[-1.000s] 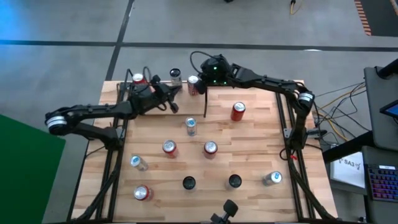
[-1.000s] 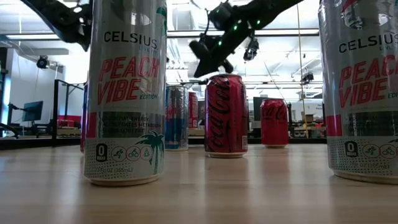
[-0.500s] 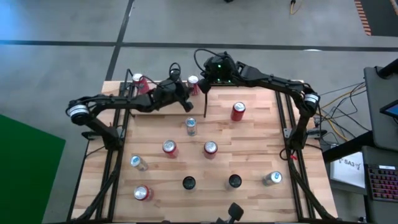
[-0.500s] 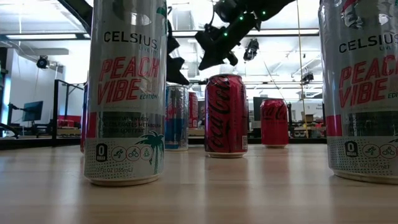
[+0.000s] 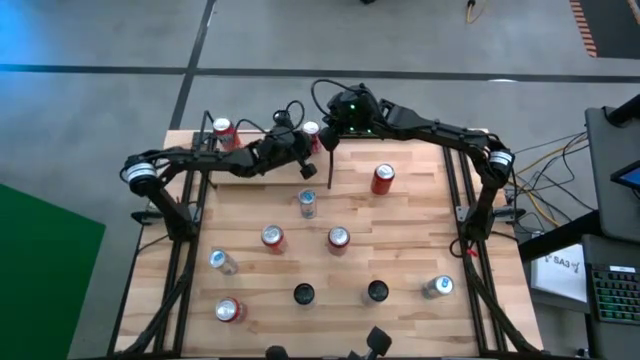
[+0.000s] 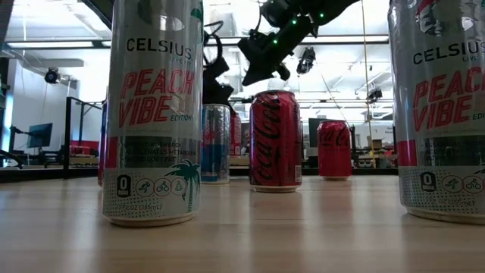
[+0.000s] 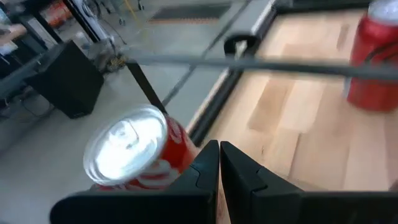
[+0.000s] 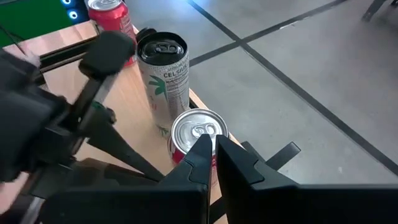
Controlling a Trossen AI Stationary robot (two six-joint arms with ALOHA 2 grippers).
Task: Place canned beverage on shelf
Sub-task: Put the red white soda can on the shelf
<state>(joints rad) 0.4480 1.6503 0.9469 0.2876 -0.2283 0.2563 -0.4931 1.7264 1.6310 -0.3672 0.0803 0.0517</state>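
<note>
The shelf (image 5: 400, 225), a light wood plank board edged by black rods, is taken as landmark; cans are scattered across it, upright. At its far edge a red can (image 8: 198, 138) and a silver can (image 8: 164, 73) are seen side by side. The left gripper (image 7: 219, 155) is held over that far edge, fingers pressed together, nothing gripped; the right gripper (image 8: 213, 146) is poised just beside the red can, fingers likewise closed, nothing held.

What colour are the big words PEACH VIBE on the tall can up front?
Pinkish red on the silver can, best seen in the low view.
</note>
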